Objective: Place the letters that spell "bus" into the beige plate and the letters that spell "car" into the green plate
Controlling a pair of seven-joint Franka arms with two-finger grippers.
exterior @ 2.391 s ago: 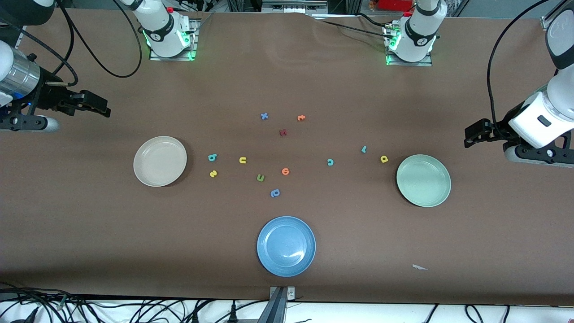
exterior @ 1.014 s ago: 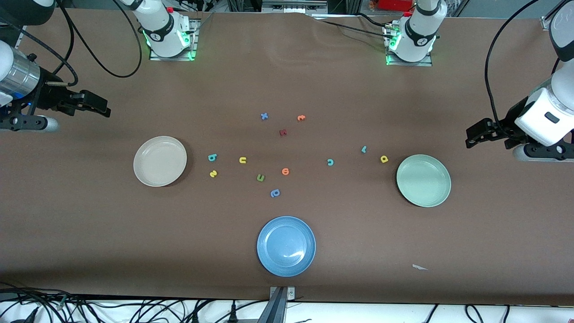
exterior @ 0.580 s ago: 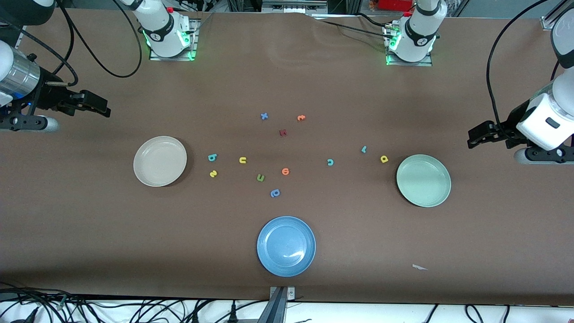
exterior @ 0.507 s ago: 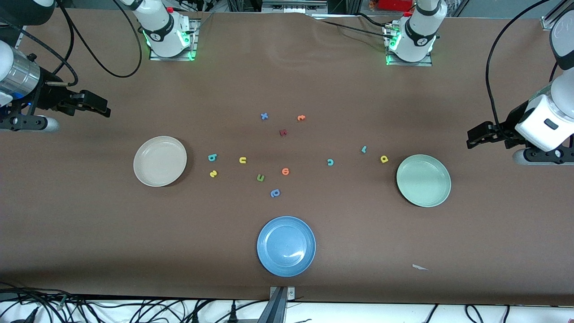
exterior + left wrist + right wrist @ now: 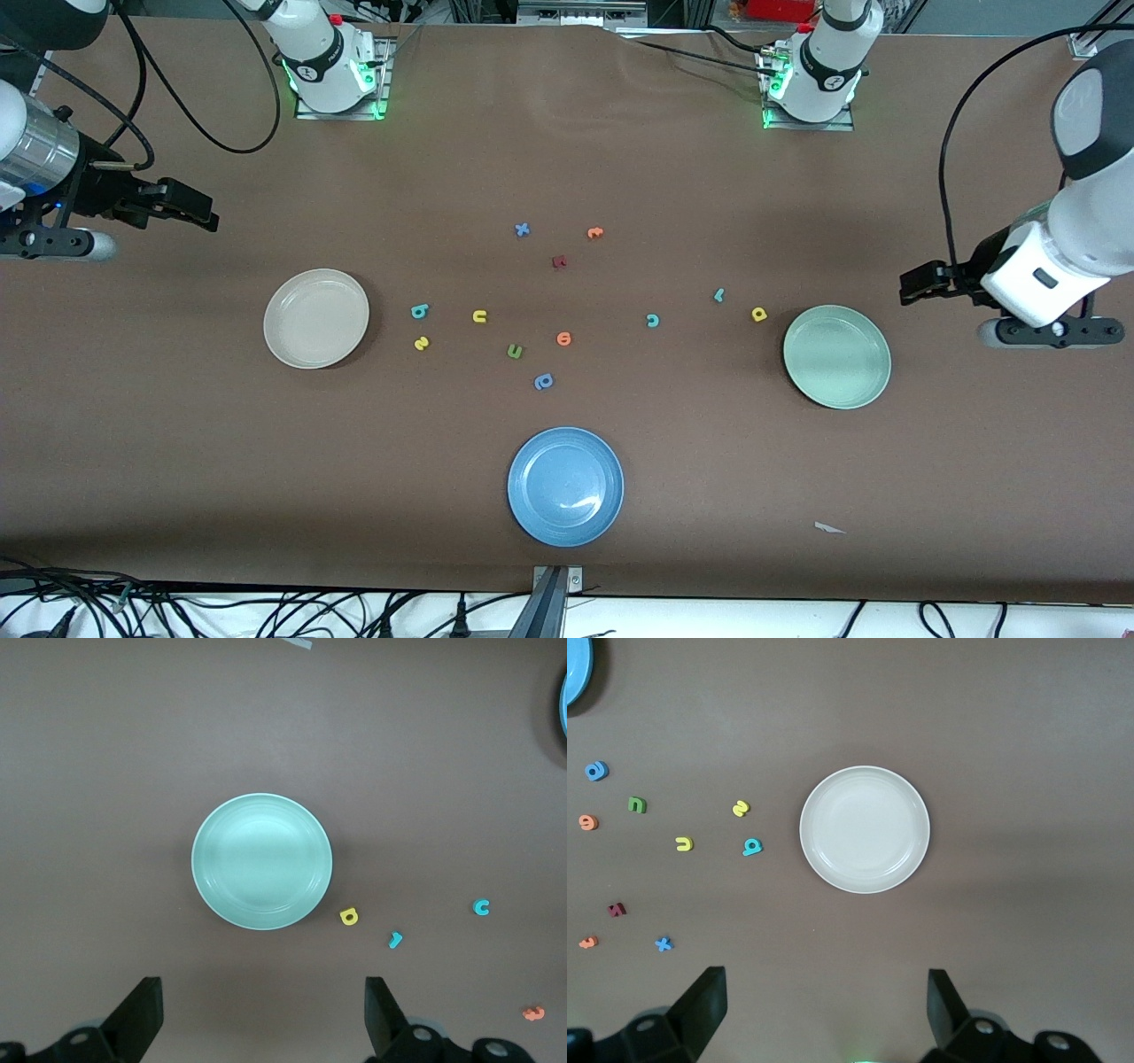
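Note:
The beige plate (image 5: 316,318) (image 5: 865,829) lies toward the right arm's end. Beside it are the teal "b" (image 5: 420,311) (image 5: 752,847), yellow "u" (image 5: 479,316) (image 5: 684,843) and yellow "s" (image 5: 422,343) (image 5: 741,808). The green plate (image 5: 836,356) (image 5: 262,861) lies toward the left arm's end, with the yellow "a" (image 5: 758,314) (image 5: 349,916), teal "r" (image 5: 718,295) (image 5: 395,939) and teal "c" (image 5: 653,321) (image 5: 481,907) beside it. My left gripper (image 5: 914,288) (image 5: 262,1014) hangs open and empty over bare table beside the green plate. My right gripper (image 5: 199,213) (image 5: 824,1001) waits open and empty at its end of the table.
A blue plate (image 5: 565,486) sits nearest the front camera. Between the two plates lie a green letter (image 5: 515,352), an orange one (image 5: 563,338), a blue rounded one (image 5: 543,382), a blue "x" (image 5: 522,229), another orange letter (image 5: 594,233) and a dark red one (image 5: 559,261). A paper scrap (image 5: 829,528) lies near the table's edge.
My left arm has swung in from the table's end toward the green plate, its gripper still open. The right arm, plates and letters have not moved.

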